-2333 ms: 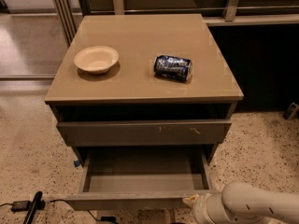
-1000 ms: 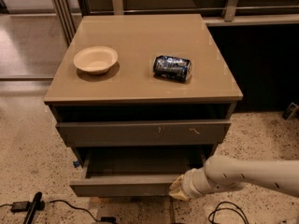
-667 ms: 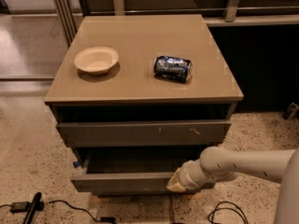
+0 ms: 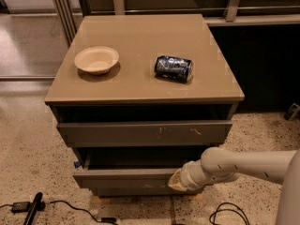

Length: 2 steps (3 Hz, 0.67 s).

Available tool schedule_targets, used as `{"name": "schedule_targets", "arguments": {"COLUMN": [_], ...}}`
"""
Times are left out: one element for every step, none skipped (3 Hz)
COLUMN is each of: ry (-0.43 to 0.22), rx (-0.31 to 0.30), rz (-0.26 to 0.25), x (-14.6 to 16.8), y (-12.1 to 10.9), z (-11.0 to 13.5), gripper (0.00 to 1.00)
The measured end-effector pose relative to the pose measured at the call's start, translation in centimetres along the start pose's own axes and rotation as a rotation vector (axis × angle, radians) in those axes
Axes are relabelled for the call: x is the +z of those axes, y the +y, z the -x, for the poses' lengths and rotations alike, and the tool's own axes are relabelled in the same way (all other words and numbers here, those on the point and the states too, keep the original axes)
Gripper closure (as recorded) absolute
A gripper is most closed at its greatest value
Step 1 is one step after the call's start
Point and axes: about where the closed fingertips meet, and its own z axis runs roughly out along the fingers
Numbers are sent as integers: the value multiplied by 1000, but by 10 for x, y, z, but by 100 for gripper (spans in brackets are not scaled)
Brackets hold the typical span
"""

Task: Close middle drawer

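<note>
The middle drawer [image 4: 122, 177] is the grey-brown one with a plain front, below the scratched drawer. It stands out only a little from the cabinet, with a dark gap above its front. My gripper [image 4: 177, 181] is at the right part of the drawer's front, pressed against it or very close. My pale arm [image 4: 243, 165] reaches in from the right edge.
A cream bowl [image 4: 96, 60] and a dark can [image 4: 174, 68] lying on its side rest on the cabinet top [image 4: 140, 32]. The upper drawer [image 4: 140, 133] with pale scratch marks is slightly out. Cables [image 4: 70, 206] lie on the speckled floor in front.
The middle drawer has gone from wide open to nearly in. My arm has moved left and toward the cabinet with the drawer's front.
</note>
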Motion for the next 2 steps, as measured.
{"name": "schedule_targets", "arguments": {"ry": [0, 0], "rx": [0, 0], "rz": [0, 0], "x": [0, 0], "y": [0, 0], "z": [0, 0], "gripper": [39, 15]}}
